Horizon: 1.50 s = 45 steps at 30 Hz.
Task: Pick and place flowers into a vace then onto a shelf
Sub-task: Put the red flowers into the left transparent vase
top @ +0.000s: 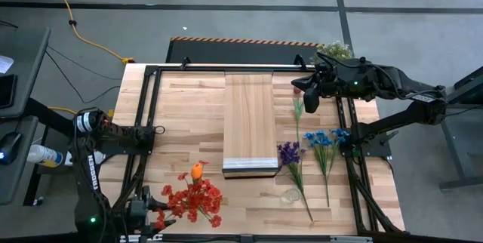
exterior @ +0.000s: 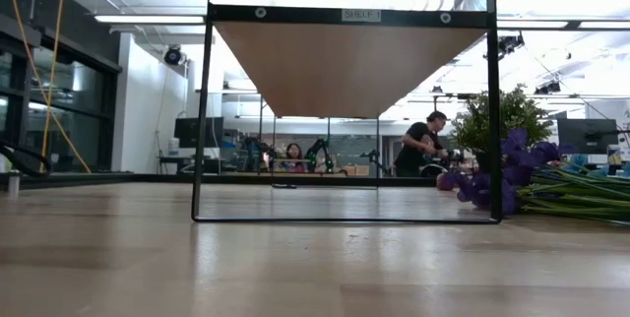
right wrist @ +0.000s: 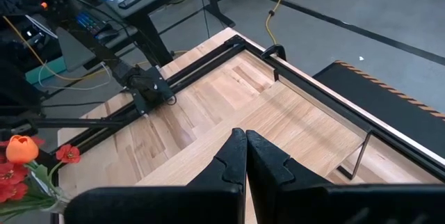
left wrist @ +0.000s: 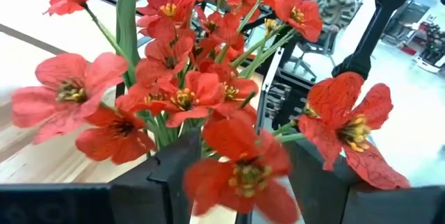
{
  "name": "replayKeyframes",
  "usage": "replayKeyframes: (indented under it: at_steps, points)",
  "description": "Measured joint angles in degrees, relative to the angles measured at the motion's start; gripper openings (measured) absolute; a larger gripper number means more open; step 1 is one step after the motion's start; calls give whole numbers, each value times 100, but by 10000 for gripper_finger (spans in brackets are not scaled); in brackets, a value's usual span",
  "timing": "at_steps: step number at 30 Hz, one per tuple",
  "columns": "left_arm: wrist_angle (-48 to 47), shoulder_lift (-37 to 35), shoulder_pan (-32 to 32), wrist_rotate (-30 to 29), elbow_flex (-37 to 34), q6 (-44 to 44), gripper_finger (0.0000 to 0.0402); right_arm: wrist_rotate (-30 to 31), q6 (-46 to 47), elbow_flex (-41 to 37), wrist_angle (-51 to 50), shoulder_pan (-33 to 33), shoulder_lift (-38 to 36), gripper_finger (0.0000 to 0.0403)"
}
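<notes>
**Q:** On the near-left corner of the table, what do you list?

**A:** Item one: red flowers (top: pixel 193 200), a bunch with one orange head (top: pixel 197 171), its blooms well above the slatted tabletop (top: pixel 189 118). My left gripper (top: pixel 148 211) sits right among their blooms. From its wrist camera the blooms crowd the dark fingers (left wrist: pixel 163 182), which stand apart with stems between them; I cannot tell whether they grip anything.

**Q:** And the shelf?

**A:** Item two: shelf (top: pixel 249 122), a light-wood board raised mid-table on a black frame (exterior: pixel 345 110), its pale front edge facing the near side.

**Q:** Right side?

**A:** Item three: purple flowers (top: pixel 290 155), blue flowers (top: pixel 324 139) and a dark-headed stem (top: pixel 298 107), all lying flat on the table between the shelf and the right arm's base. Item four: a clear glass object (top: pixel 290 195) just beside the purple stems; I cannot make out more. Item five: a potted plant (top: pixel 337 49) at the far-right corner.

**Q:** Your other arm?

**A:** Right gripper (top: pixel 311 90) hangs above the far-right part of the table near the plant, jaws pressed together, empty.

**Q:** Beyond the table?

**A:** A person (exterior: pixel 421 146) standing at a bench.
</notes>
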Motion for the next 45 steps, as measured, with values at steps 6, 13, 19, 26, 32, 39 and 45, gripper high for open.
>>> replayKeyframes:
  at_steps: [6,13,19,26,32,39,45]
  points:
    - [14,-13,-4,2,0,1,233,5,5,0,0,0,0,0]
    - [234,-13,-7,32,0,-35,232,19,5,0,0,0,0,0]
    - [635,-16,101,501,0,5,232,28,5,0,0,0,0,0]
    - [633,-55,216,1135,353,347,232,69,-6,0,0,0,0,0]
    - [594,-57,219,1524,809,906,232,85,-11,0,0,0,2,0]
    - [570,-57,227,2224,1212,1031,232,87,-12,0,0,0,2,0]
    - [525,-55,227,2466,1499,1024,232,87,-12,0,0,0,2,0]
